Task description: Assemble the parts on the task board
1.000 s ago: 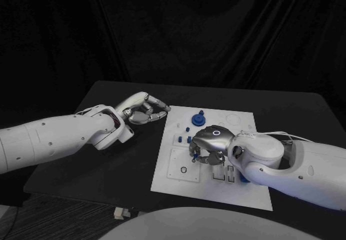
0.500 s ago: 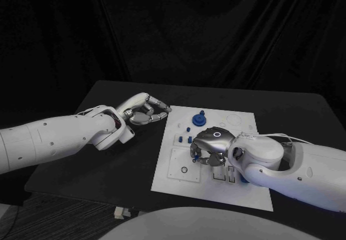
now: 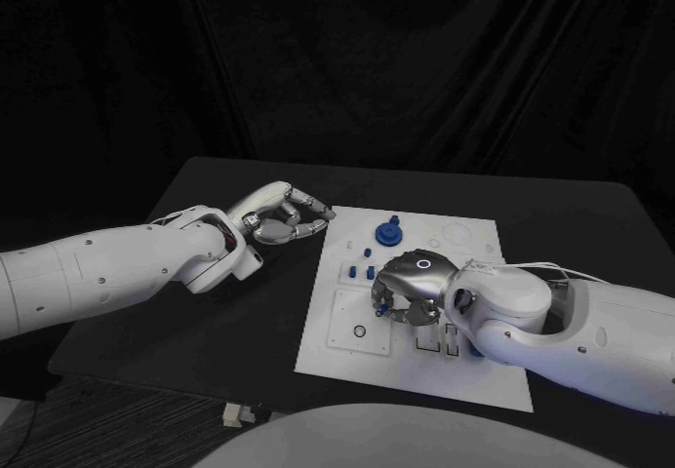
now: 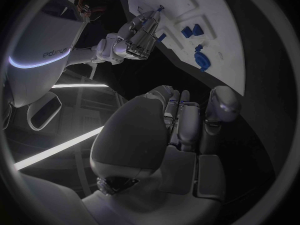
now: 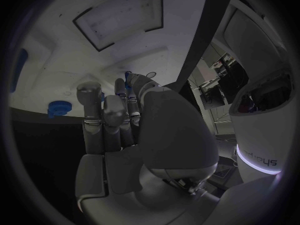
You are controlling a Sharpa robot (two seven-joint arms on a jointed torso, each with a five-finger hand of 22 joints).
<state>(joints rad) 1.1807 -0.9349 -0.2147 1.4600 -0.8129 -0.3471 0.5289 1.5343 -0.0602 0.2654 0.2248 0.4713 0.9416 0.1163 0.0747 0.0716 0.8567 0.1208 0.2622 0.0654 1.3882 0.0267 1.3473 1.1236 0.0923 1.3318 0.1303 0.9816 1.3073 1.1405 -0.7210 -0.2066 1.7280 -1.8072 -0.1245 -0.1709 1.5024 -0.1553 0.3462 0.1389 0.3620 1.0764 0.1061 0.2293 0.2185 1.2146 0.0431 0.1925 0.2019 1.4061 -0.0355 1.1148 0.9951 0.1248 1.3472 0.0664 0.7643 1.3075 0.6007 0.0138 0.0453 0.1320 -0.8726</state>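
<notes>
Currently the right hand (image 3: pixel 405 290) is pinching a small blue part (image 3: pixel 378 310) over the task board (image 3: pixel 478 375), apparently at the insertion step; next needs aligning with a slot. The left hand (image 3: pixel 286 216) is hovering curled, holding nothing

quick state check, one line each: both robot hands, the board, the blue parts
left robot hand: fingers curled in, holding nothing, off the board's left edge
right robot hand: over the board, pinching a small blue part
task board: flat on the table
blue round part: standing on the board's far end
</notes>
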